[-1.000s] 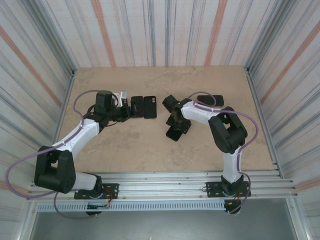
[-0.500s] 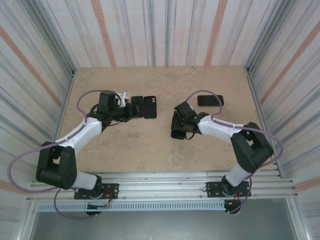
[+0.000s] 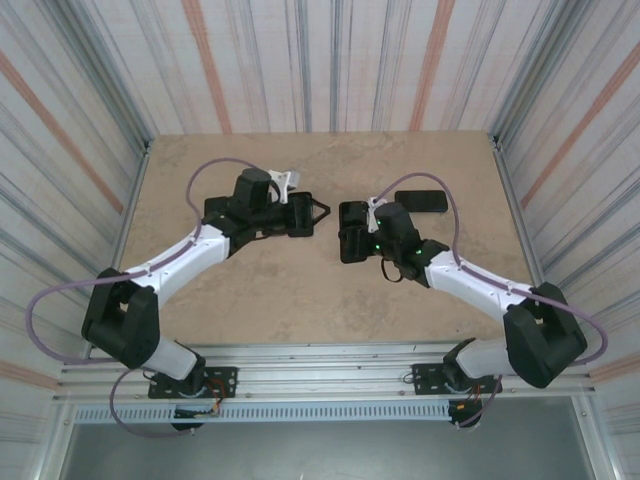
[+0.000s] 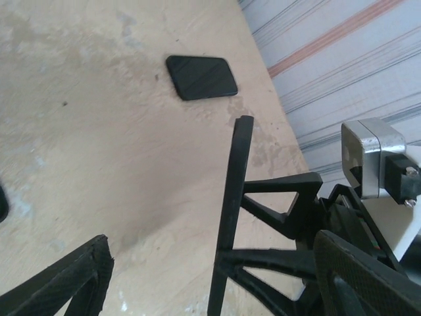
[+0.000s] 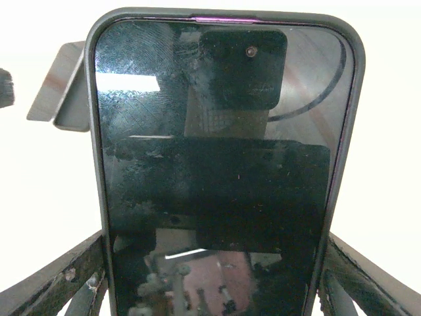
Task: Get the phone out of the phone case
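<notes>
The phone (image 5: 217,164) faces the right wrist camera with its dark screen and still sits in its dark phone case (image 5: 97,131), whose rim runs all round it. My right gripper (image 5: 217,283) is shut on the cased phone, one finger at each long edge. From above, that gripper (image 3: 352,240) holds the phone (image 3: 350,225) just right of the table's middle. My left gripper (image 3: 312,212) is close to its left and points toward it. In the left wrist view the left gripper (image 4: 172,179) is open, with the cased phone showing edge-on between its fingers.
A second black phone (image 3: 422,201) lies flat at the back right of the table (image 3: 280,290); the left wrist view shows this phone (image 4: 200,77) too. Flat black pieces (image 3: 290,216) lie partly under my left gripper. Striped walls close in three sides.
My right arm has swung the cased phone up. My left gripper has moved right over the black pieces and its jaws have narrowed a little.
</notes>
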Available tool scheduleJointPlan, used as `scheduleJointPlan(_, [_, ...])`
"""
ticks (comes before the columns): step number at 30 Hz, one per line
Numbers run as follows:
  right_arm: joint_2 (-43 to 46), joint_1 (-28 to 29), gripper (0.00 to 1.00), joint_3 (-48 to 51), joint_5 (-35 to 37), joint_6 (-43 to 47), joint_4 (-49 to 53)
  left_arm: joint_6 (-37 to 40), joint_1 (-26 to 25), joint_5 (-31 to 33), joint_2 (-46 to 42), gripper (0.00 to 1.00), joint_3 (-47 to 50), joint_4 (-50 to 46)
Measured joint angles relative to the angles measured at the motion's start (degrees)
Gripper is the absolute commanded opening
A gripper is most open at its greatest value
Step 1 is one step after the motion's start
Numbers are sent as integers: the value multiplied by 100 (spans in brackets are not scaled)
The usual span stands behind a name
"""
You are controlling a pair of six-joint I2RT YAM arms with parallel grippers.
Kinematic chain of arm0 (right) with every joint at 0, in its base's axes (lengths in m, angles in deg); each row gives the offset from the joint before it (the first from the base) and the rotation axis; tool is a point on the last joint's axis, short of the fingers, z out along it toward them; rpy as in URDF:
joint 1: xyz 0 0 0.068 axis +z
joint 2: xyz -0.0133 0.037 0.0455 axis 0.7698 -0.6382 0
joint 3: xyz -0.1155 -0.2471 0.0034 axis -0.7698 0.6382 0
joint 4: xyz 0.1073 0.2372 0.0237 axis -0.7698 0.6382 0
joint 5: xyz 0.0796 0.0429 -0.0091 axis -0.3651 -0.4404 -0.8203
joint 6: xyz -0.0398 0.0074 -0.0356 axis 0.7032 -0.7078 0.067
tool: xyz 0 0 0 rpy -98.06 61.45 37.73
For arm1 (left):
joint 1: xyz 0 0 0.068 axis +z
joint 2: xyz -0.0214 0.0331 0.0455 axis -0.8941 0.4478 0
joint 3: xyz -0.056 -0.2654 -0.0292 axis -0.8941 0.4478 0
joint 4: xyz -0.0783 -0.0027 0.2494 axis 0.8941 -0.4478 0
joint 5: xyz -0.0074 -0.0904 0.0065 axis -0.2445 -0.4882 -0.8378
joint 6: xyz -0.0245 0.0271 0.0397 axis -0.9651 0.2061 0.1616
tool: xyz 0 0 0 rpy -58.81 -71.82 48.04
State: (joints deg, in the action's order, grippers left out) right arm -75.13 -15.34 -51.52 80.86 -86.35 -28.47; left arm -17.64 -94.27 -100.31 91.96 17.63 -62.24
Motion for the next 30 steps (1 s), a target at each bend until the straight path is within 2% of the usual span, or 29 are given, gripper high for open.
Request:
scheduleJointPlan(7, [310,-55,28,2,-352,188,-63,74,-306,221,507,62,-382,35])
scheduleJointPlan(15, [452,-55,27,2,-503,286,26,153,-575,269,758,35,-710,61])
scheduleJointPlan(23, [472,-63,28,2,-562,328,133,105,-601,109,837,20,-737,203])
scheduleJointPlan(26, [472,-63,29,2,-636,348,138,83,-601,57,837,19,-737,291])
scheduleJointPlan(30, [472,-59,32,-4,-667,417,157,66,-601,33,839,12,-737,339])
